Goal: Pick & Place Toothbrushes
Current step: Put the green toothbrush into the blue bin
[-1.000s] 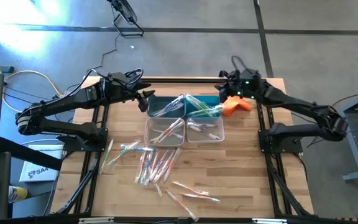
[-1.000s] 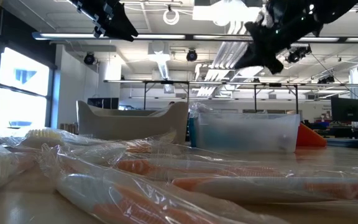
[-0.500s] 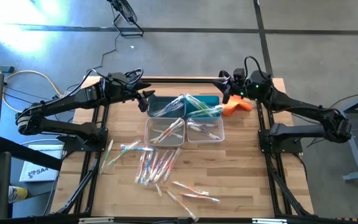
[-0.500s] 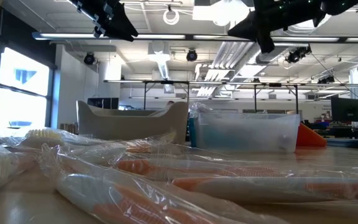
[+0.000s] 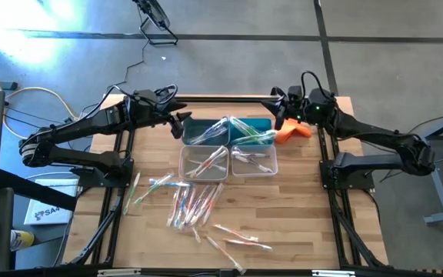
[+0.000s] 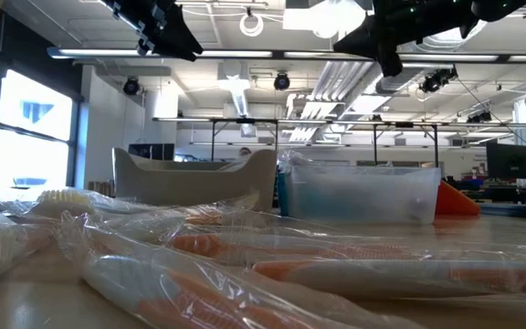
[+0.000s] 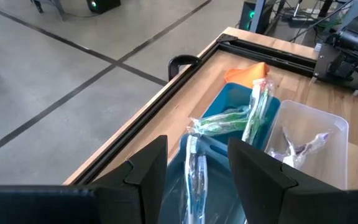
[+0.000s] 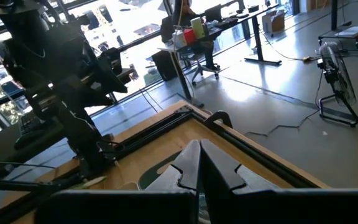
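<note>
Raised since a second ago, right hand [image 5: 278,117] hovers closed beside bins [image 5: 241,160].

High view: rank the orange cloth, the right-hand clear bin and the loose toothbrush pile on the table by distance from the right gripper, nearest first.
From the right gripper, shut, at the table's far right:
1. Orange cloth, just beside it on the right side.
2. Right-hand clear bin, mid-table, nearer the front.
3. Loose toothbrush pile, toward the table's front, left of centre.

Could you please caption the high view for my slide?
Both claws, left open and right shut, flank bins above loose toothbrushes.
</note>
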